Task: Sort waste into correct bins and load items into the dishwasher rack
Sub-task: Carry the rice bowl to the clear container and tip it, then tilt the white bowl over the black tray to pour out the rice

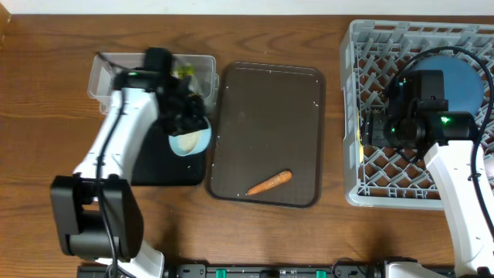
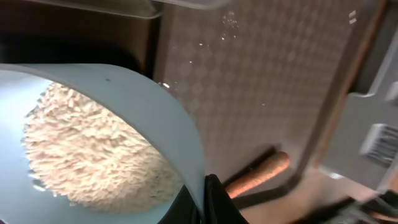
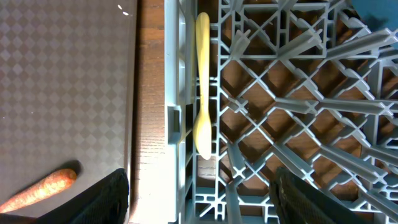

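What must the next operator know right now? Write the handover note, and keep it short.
Left hand: shut on the light blue cup at its rim, rice inside, above the black tray.
Right hand: open, empty, over the dishwasher rack at its left edge.
Done: cream spoon and dark blue dish are in the rack.
To do: empty the rice, rack the cup, bin the carrot lying on the brown tray.

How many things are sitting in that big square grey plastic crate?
2: a large dark blue dish in the far right of the crate, and a cream plastic spoon lying along its left wall. The right arm covers part of it, so more may be hidden.
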Controlling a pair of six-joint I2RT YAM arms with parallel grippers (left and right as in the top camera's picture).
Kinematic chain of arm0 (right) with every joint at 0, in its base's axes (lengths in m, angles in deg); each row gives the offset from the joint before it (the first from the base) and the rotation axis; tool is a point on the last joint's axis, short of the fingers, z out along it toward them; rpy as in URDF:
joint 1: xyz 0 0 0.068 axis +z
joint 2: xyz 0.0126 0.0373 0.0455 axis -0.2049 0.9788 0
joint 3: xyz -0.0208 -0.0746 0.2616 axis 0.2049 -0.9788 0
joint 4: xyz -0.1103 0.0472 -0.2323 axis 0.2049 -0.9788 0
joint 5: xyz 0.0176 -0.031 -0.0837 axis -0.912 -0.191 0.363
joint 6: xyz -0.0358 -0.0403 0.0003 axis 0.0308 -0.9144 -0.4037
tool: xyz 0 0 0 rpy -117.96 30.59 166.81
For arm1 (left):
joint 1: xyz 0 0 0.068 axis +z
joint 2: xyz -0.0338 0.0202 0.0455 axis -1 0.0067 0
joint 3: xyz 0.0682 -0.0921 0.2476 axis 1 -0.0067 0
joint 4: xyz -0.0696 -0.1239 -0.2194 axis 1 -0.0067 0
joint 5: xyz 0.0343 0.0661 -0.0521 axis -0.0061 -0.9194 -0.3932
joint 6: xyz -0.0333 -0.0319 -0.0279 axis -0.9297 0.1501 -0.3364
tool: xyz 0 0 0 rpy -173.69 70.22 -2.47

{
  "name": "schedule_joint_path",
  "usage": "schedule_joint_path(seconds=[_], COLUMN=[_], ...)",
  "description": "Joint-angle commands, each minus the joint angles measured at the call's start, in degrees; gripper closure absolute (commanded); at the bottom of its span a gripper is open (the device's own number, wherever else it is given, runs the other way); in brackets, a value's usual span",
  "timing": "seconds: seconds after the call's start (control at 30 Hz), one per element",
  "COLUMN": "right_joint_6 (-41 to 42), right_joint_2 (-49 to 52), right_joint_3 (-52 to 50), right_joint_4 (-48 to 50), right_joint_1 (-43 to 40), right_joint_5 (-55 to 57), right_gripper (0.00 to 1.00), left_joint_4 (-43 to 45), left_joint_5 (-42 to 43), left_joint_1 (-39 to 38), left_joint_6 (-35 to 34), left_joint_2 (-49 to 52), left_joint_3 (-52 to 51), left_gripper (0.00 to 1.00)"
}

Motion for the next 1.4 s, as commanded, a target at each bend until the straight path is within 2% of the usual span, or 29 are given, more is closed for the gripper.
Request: schedule_joint_path(seconds=[0.0, 0.37, 0.57, 0.9, 1.17, 1.23, 1.37], right_joint_6=[-0.52, -0.5, -0.5, -0.5, -0.5, -0.5, -0.5], right_joint_2=[-0.24, -0.24, -0.24, -0.24, -0.24, -0.24, -0.24], right_joint_3=[0.39, 0.39, 0.39, 0.39, 0.39, 0.39, 0.39], right_joint_4=[-0.37, -0.87, -0.83, -1.11, -1.27, -1.31, -1.6], right_joint_1=[-0.48, -0.48, -0.48, -0.48, -0.48, -0.48, -0.48], right_joint_5=[1.03, 1.42, 1.42, 1.4, 1.4, 1.4, 1.42], right_gripper=[0.28, 0.28, 0.28, 0.28, 0.28, 0.28, 0.28], left_joint_4=[-0.31, -0.02, 0.17, -0.02, 0.13, 0.13, 1.01], left_joint_5=[11.85, 40.81, 50.69, 55.54, 55.54, 56.06, 57.51], left_joint_1=[5.14, 20.17, 24.06, 25.9, 25.9, 25.9, 26.08], left_joint_6=[5.9, 19.12, 24.26, 24.22, 23.98, 21.75, 13.09], left_joint_2=[-0.79, -0.79, -0.79, -0.79, -0.76, -0.76, -0.79], left_joint_3=[-1.81, -10.38, -14.69, -16.37, -16.37, -16.37, -16.31], left_gripper=[0.94, 0.94, 0.94, 0.94, 0.94, 0.94, 0.94])
